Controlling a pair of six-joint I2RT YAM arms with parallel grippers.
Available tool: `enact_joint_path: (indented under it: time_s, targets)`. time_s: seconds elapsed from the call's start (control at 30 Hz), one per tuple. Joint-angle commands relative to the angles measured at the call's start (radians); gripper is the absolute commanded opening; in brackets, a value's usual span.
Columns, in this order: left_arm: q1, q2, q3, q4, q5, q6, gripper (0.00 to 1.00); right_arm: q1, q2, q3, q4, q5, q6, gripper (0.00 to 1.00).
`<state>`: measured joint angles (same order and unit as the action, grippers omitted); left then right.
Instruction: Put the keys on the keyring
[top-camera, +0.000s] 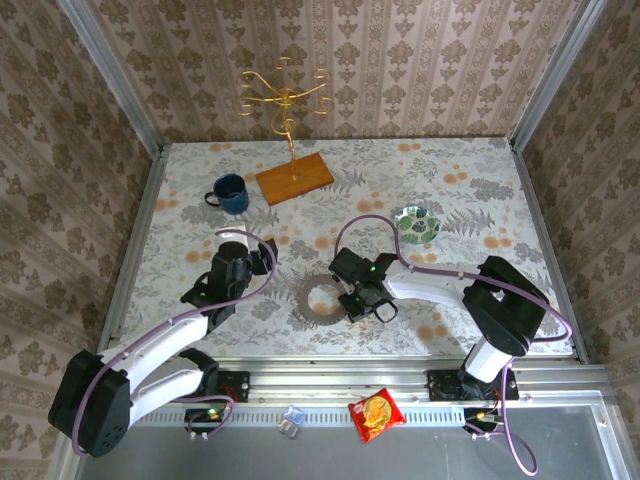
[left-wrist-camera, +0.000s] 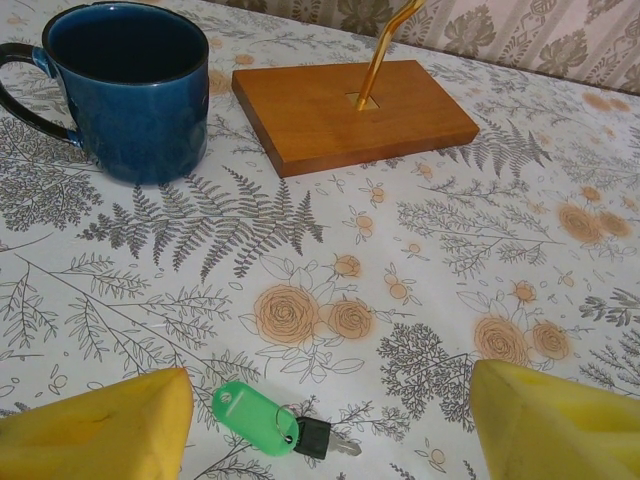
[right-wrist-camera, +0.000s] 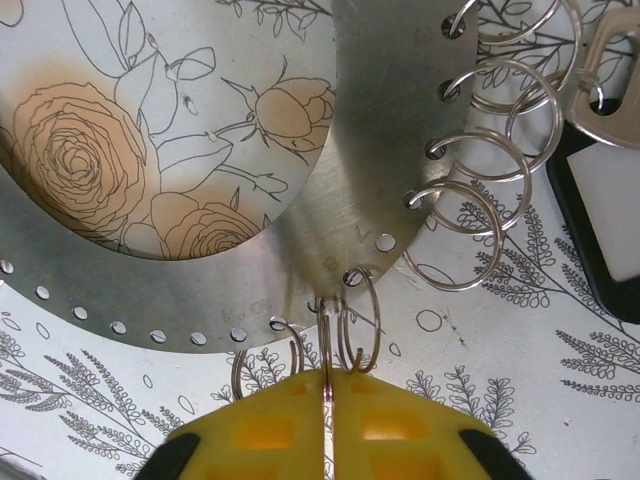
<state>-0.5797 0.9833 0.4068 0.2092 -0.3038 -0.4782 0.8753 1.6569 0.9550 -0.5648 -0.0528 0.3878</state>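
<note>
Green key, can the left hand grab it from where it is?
Probably yes. The green key lies flat on the table between the left hand's open yellow fingers, with nothing on top or in front of it. The blue mug stands well away.

Keys (left-wrist-camera: 280, 428) nearer; mug (left-wrist-camera: 125, 100) left of board (left-wrist-camera: 350, 120)

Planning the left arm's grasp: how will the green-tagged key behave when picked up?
Probably floppy: the green plastic tag and small black-headed key are joined by a thin ring. Lying flat on the tablecloth, it may slide when pushed.
</note>
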Motion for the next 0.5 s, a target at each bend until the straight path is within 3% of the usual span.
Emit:
enact_joint_path:
  time_s: [0.0, 0.17, 0.47]
  targets:
    - [0.007, -0.021, -0.014, -0.007, -0.021, 0.015, 0.74, -0.002, 0.023, 0.038, -0.005, 0.002, -0.014, 0.15]
    - [0.007, -0.025, -0.017, -0.008, -0.023, 0.015, 0.74, -0.008, 0.027, 0.051, 0.003, 0.001, -0.011, 0.21]
    - [0.007, -0.024, -0.019, -0.007, -0.023, 0.013, 0.74, -0.012, 0.05, 0.068, 0.012, -0.006, -0.011, 0.18]
